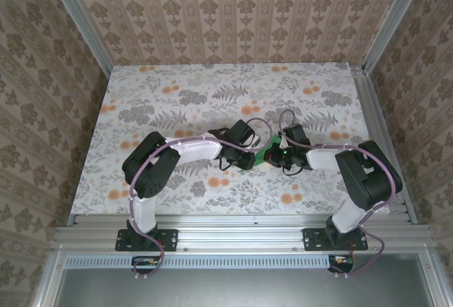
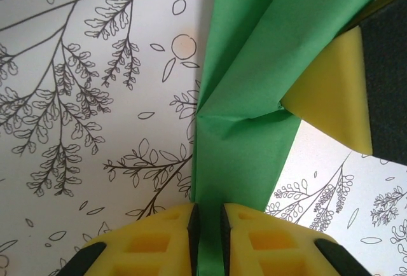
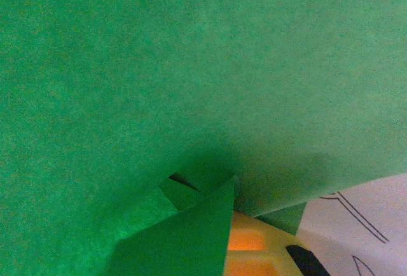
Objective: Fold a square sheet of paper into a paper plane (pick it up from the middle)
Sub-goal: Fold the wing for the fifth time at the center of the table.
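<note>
Mid-table, left fingers are slightly open over green paper; right fingers clenched, seemingly gripping it.

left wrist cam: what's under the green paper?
The floral tabletop shows around the paper; a yellow pad of the right gripper pokes out beneath its right edge. Whatever lies directly below it is covered.

The green paper, folded narrow and creased, lies at one end under the left hand's slightly open fingers.
</note>
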Robot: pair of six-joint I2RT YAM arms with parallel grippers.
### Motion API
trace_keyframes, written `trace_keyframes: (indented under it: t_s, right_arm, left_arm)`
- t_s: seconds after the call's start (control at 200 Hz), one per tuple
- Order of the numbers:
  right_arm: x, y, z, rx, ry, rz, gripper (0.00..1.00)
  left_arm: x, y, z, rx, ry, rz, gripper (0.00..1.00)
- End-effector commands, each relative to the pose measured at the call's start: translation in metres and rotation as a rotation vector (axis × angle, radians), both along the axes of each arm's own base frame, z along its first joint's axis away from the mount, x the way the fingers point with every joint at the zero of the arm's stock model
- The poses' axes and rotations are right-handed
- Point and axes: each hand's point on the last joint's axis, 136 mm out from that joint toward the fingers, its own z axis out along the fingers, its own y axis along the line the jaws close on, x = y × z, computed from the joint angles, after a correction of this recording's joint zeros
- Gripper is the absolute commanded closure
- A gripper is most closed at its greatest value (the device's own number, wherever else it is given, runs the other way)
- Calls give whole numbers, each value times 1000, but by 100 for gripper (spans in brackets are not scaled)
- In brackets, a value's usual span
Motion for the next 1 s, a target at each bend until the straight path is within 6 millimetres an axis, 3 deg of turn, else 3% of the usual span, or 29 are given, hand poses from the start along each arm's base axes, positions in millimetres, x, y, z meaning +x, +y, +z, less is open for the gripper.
trace_keyframes:
  t_s: [0.0, 0.285, 0.6, 0.86, 0.995]
  right_arm:
    - [-17, -15, -19, -75, 86, -19, 100]
    - [-11, -9, 0, -36, 45, -19, 94]
    - [-3, -10, 25, -16, 0, -25, 77]
    - [-12, -15, 44, 30, -6, -14, 77]
    - [-18, -3, 62, 136, -9, 10, 83]
  left_arm:
    - [-12, 14, -25, 84, 31, -31, 80]
    - [-12, 31, -40, 194, -6, -43, 80]
    - [-20, 41, -56, 256, -12, -68, 80]
    - [-21, 38, -57, 237, -10, -65, 80]
    - [-21, 35, -56, 211, -11, -65, 80]
